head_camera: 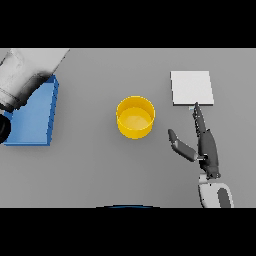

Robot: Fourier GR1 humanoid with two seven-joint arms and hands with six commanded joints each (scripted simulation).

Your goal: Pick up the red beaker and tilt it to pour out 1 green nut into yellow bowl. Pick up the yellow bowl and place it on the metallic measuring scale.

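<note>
The yellow bowl (pixel 135 117) stands upright near the middle of the table; I can make out no nut inside it. The pale square measuring scale (pixel 192 88) lies to its right and further back. My right hand (pixel 207 146) is right of the bowl and apart from it, open. Its fingers (pixel 199 116) point straight toward the scale's near edge and the thumb is spread toward the bowl. My left arm (pixel 26 75) reaches in from the upper left, and only a dark bit of the left hand (pixel 3 128) shows at the left edge. No red beaker is visible.
A blue tray (pixel 36 117) lies at the left under my left arm, well apart from the bowl.
</note>
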